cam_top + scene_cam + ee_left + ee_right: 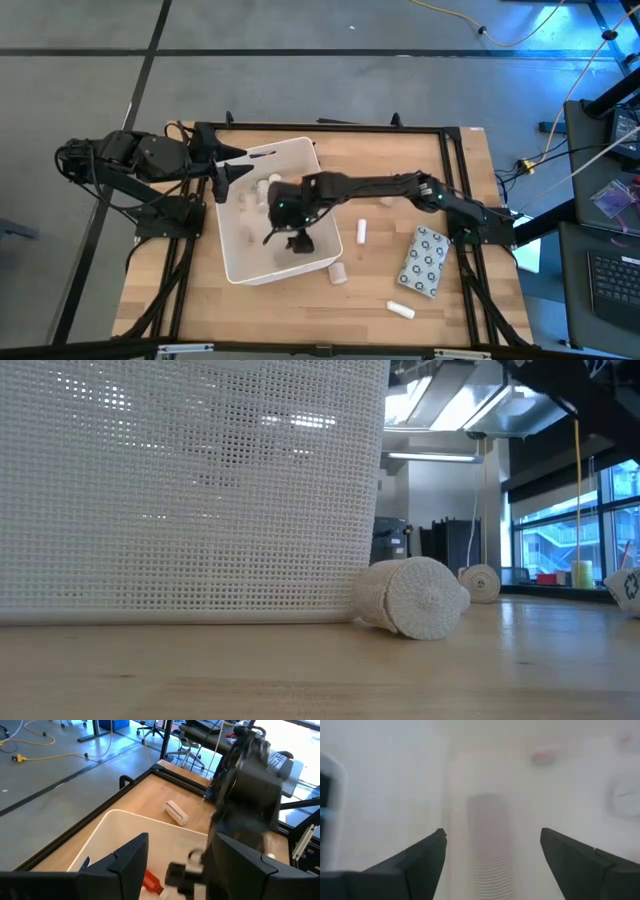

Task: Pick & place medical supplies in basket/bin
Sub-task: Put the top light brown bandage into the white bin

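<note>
On the wooden table, nearest the front edge at about 5 o'clock, lies a small white cylindrical tube. Just beyond it, at 4 o'clock, sits a flat white packet with dark dots, tilted slightly. A short beige roll of woven gauze lies on its side just beside the front corner of the large white rectangular plastic tub, whose outer wall shows a fine mesh pattern in the low view. Another small white roll lies at 3 o'clock of the tub, apart from it.

The tub stands left of the table's centre. Inside it, toward its far end at 11 o'clock, a few small white bottles are clustered; a red item and a sliver of blue show near the tub's wall in the left wrist view.

The right gripper reaches down inside the tub, its fingers spread wide apart and holding nothing, with a pale ribbed tube-like thing, blurred, lying on the tub floor between them.

The left gripper hangs over the tub's far left rim at 10 o'clock, its fingers parted and empty.
</note>
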